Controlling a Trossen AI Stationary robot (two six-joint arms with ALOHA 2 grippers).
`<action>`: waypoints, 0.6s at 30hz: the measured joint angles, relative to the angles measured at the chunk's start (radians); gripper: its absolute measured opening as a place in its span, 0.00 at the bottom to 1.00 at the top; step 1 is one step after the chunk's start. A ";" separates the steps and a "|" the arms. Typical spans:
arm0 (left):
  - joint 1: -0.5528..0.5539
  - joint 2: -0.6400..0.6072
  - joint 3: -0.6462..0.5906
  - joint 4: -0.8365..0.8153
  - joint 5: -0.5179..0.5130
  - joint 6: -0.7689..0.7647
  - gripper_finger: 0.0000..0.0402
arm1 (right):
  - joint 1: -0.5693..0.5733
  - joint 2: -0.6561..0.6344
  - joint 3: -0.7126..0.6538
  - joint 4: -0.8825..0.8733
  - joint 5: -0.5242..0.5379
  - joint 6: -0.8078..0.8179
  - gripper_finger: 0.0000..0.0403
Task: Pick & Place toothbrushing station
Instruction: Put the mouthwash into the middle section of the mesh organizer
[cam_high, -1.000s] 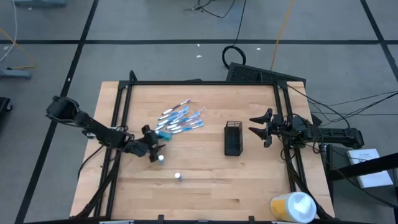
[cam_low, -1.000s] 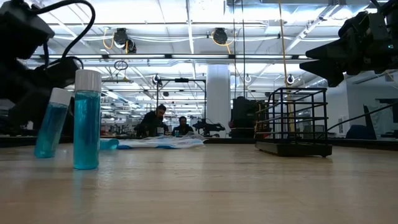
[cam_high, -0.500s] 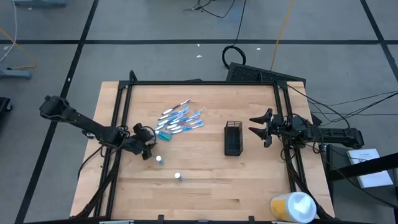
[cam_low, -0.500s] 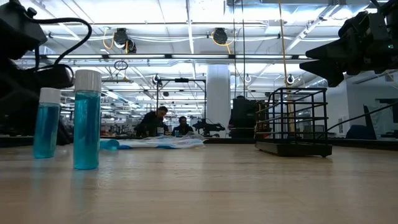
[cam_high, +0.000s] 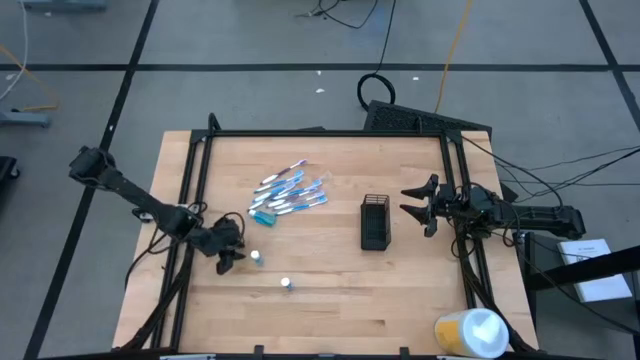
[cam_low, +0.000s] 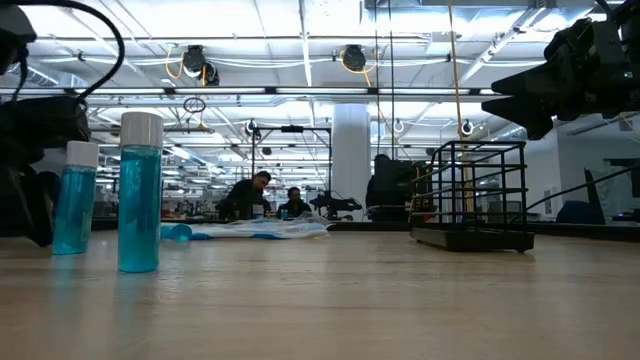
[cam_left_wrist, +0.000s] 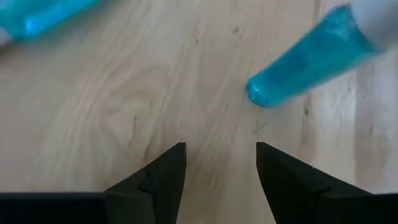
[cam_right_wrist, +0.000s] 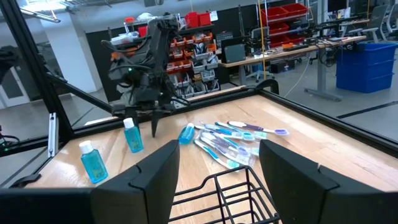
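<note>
From above, the left gripper (cam_high: 228, 257) hangs empty, jaws parted, just beside a standing tube (cam_high: 257, 257) near the worktop's left edge; toothbrushes (cam_high: 290, 193) lie fanned, long axes running toward the back right; the cup (cam_high: 376, 222) stands upright mid-right, likely the destination. The right gripper (cam_high: 418, 201) waits spread beside it. Level view: two tubes upright; wrist views agree.

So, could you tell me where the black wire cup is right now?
In the high view, the wire cup stands upright right of the table's centre, between the toothbrush pile and the open right gripper.
</note>
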 joint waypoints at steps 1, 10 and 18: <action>-0.014 0.013 -0.002 0.029 -0.026 0.032 0.50 | 0.000 0.000 0.000 0.000 0.000 0.000 0.53; -0.054 0.161 -0.003 0.231 -0.154 0.135 0.50 | 0.000 0.000 0.000 -0.002 0.000 0.000 0.53; -0.098 0.298 -0.003 0.420 -0.136 0.169 0.50 | 0.000 0.000 0.000 0.000 0.000 0.000 0.53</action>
